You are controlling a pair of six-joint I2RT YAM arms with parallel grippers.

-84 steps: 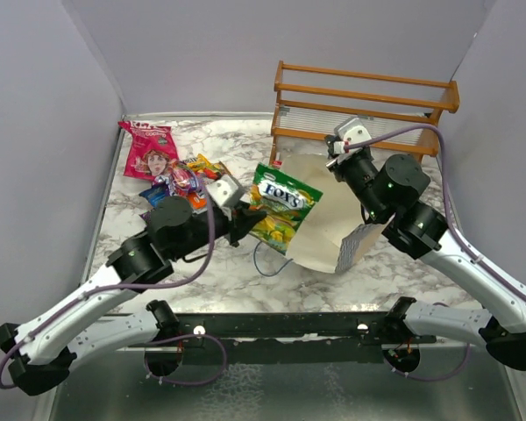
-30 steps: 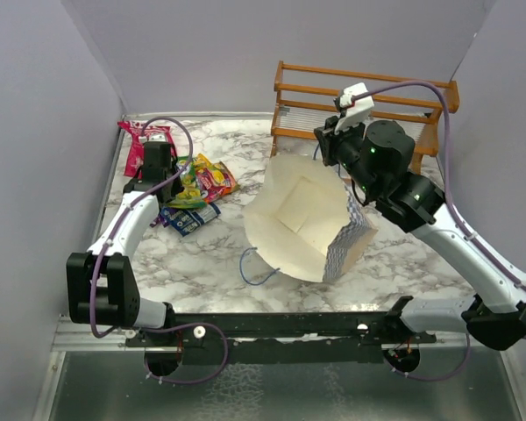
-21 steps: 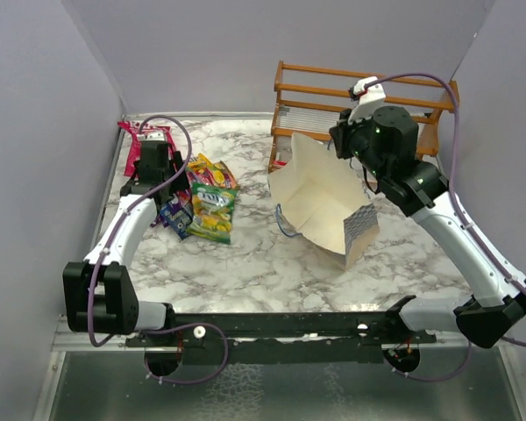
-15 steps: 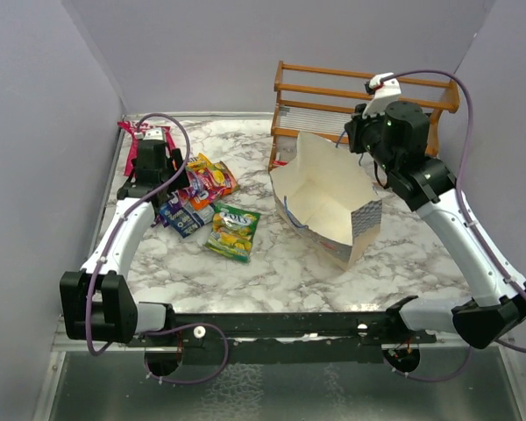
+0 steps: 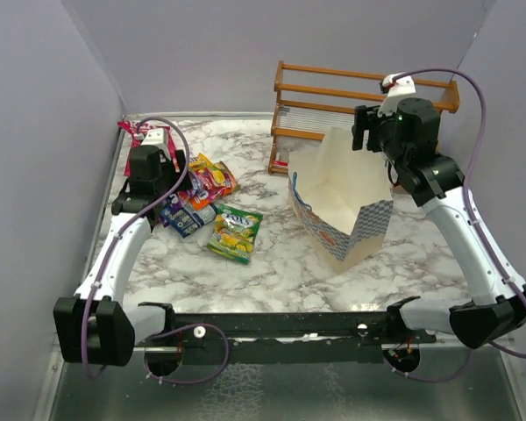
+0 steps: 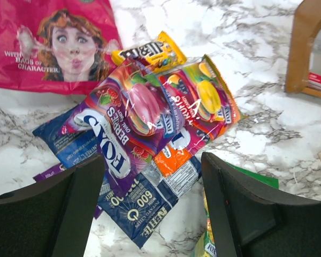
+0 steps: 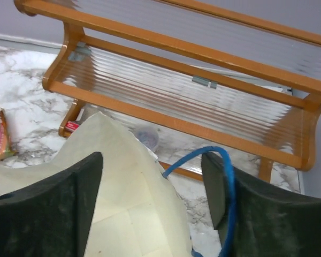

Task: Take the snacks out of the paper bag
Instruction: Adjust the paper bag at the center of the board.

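Observation:
The paper bag [image 5: 355, 232], blue-and-white checkered with a cream inside, stands open on the marble to the right of centre. My right gripper [image 5: 366, 139] hovers at its far rim, open. The bag's cream wall [image 7: 134, 203] rises between the fingers, and its blue cord handle [image 7: 224, 171] lies against the right finger. The snacks lie at the left: a pink-red bag with a face [image 6: 59, 45], purple [image 6: 128, 120], blue [image 6: 142, 206], orange [image 6: 174, 158] and yellow [image 6: 150, 51] packets. A green-yellow packet [image 5: 235, 233] lies apart from them. My left gripper [image 6: 152, 166] hangs open above the pile, holding nothing.
A wooden rack [image 5: 359, 88] stands at the back right, just behind the bag and my right gripper. Grey walls close the left, back and right sides. The snack pile sits close to the left wall.
My right gripper opened and let go of the bag, which swung right from tipped to standing. My left gripper opened; the green-yellow packet dropped beside the pile.

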